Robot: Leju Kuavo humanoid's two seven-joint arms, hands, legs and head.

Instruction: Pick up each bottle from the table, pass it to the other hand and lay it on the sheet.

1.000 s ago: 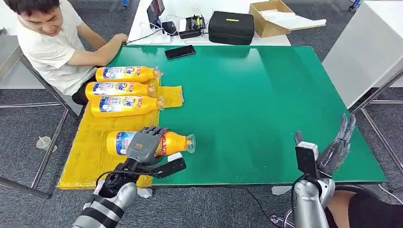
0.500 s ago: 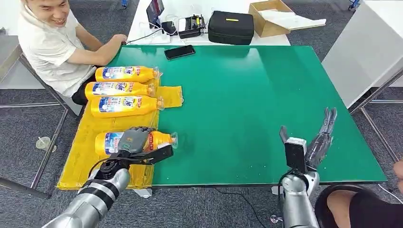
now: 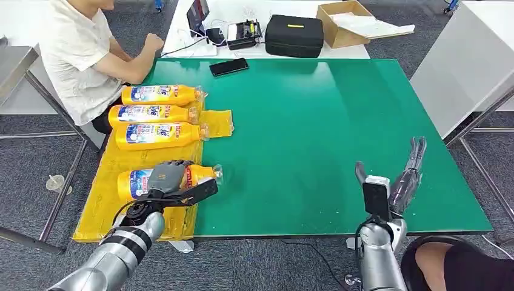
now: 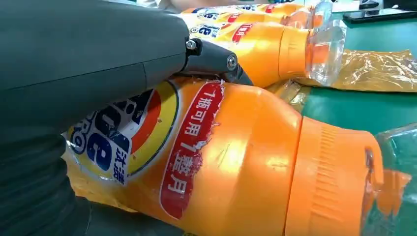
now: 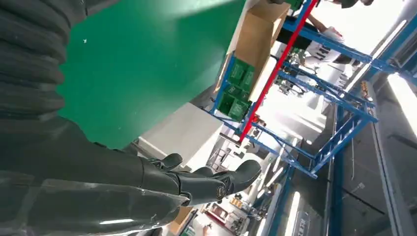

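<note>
Bottle (image 3: 173,179) now sits further onto sheet (image 3: 115,200) than before; left hand (image 3: 166,177) fingers wrapped over it. Right hand (image 3: 405,176) fingers spread, empty, above surface (image 3: 321,133).

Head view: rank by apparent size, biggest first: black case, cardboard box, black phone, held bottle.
1. Bottle under the left hand; it is nearer the camera.
2. Black case and cardboard box: look about alike, and the frame's edge cuts the box off, so I won't split them.
3. Black phone.
</note>
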